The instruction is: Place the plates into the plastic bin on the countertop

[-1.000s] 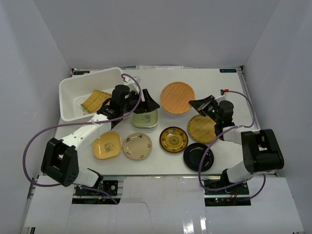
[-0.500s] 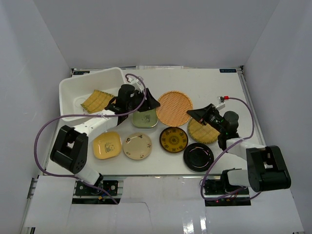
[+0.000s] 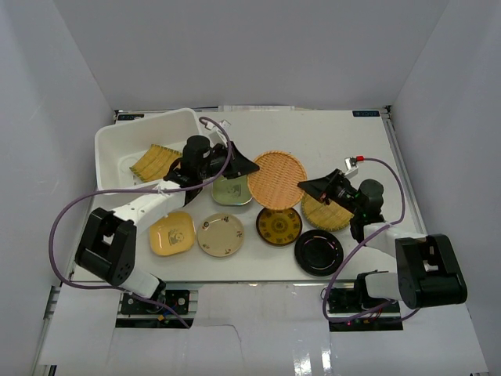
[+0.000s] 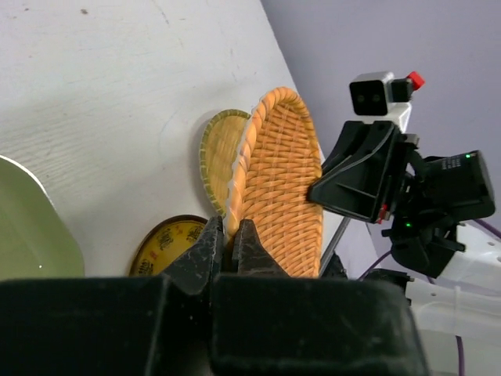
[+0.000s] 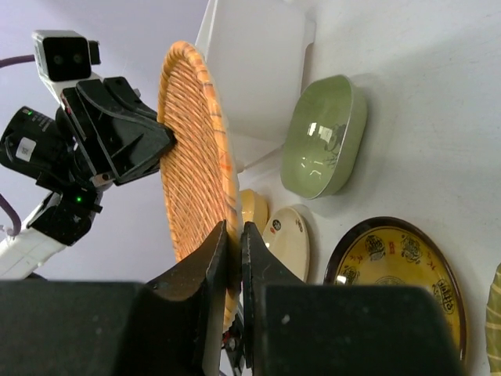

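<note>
A round orange woven plate (image 3: 278, 178) hangs roughly flat above the countertop (image 3: 337, 141), held from both sides. My left gripper (image 3: 249, 166) is shut on its left rim (image 4: 228, 235). The right gripper (image 3: 307, 186) is shut on the opposite rim (image 5: 233, 239). The white plastic bin (image 3: 117, 141) stands at the far left with a tan woven plate (image 3: 153, 162) inside. On the countertop lie a green plate (image 3: 232, 190), a yellow one (image 3: 172, 233), a cream one (image 3: 220, 234), a gold-patterned dark one (image 3: 279, 224), a black one (image 3: 318, 251) and another woven one (image 3: 325, 210).
Grey walls close in the countertop on three sides. Purple cables (image 3: 70, 219) loop from both arms over the near edge. The second woven plate lies partly under the right arm (image 3: 368, 205).
The right arm carried the woven plate nearer and slightly left. My left gripper, open before, has shut on the plate's left rim.
</note>
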Tool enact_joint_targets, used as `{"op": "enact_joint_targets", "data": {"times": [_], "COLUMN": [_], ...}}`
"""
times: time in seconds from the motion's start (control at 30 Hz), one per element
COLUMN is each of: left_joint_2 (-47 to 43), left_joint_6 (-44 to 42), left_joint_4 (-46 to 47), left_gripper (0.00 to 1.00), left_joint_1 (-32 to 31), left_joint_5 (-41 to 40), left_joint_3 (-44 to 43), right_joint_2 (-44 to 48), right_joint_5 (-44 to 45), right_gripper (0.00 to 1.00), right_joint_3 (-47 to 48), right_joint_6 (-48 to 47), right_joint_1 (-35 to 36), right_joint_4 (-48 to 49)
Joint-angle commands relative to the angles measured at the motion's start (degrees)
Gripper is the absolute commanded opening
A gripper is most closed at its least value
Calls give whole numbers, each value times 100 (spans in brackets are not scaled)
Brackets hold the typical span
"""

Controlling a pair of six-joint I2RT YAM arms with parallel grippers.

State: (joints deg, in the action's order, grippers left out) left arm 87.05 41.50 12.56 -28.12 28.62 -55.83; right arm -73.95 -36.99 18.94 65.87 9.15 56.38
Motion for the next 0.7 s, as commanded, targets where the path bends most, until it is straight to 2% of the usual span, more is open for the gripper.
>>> {"op": "enact_joint_targets", "data": {"times": [0.0, 0.07, 0.1, 0.13, 0.2, 0.23, 0.27, 0.3, 0.33, 0.4, 0.43, 0.5, 0.53, 0.67], "left_joint_2": [-381, -591, -679, -767, -1074, -1180, -1294, -1408, -1627, -1831, -1979, -2147, -2287, -2324], "left_joint_6": [183, 79, 8, -114, -133, 6, 156, 331, 672, 912, 1009, 1141, 1107, 676], "left_joint_4": [169, -285, -489, -700, -1140, -1220, -1221, -1221, -1125, -1141, -1141, -1211, -1255, -1985], "left_gripper": [0, 0, 0, 0, 0, 0, 0, 0, 0, 0, 0, 0, 0, 0], "left_joint_1": [-44, -18, 17, 139, 376, 786, 1078, 1385, 2075, 2730, 3420, 3873, 4206, 4526], "left_joint_5": [381, -11, -180, -338, -602, -560, -429, -19, 159, 371, 659, 741, 541, -434], "left_joint_3": [29, -76, -251, -348, -524, -525, -499, -455, -307, -192, -121, -68, -51, -51], "right_joint_2": [101, 109, 161, 197, 354, 425, 495, 661, 750, 995, 1075, 1329, 1418, 1735], "right_joint_5": [-448, -536, -563, -607, -677, -686, -686, -669, -660, -678, -660, -494, -397, 77], "right_gripper": [8, 20, 30, 50, 62, 71, 74, 77, 78, 78, 78, 77, 76, 74], "right_joint_3": [207, 259, 286, 312, 338, 330, 321, 330, 338, 373, 382, 382, 374, 382], "right_joint_6": [84, -3, -64, -143, -345, -407, -477, -687, -828, -1231, -1382, -1663, -1952, -2464], "right_joint_1": [61, 61, 61, 61, 61, 61, 61, 70, 61, 61, 61, 61, 61, 52], "right_joint_4": [523, 357, 243, -2, -170, -241, -416, -556, -715, -1170, -1347, -1916, -2103, -2772]}}
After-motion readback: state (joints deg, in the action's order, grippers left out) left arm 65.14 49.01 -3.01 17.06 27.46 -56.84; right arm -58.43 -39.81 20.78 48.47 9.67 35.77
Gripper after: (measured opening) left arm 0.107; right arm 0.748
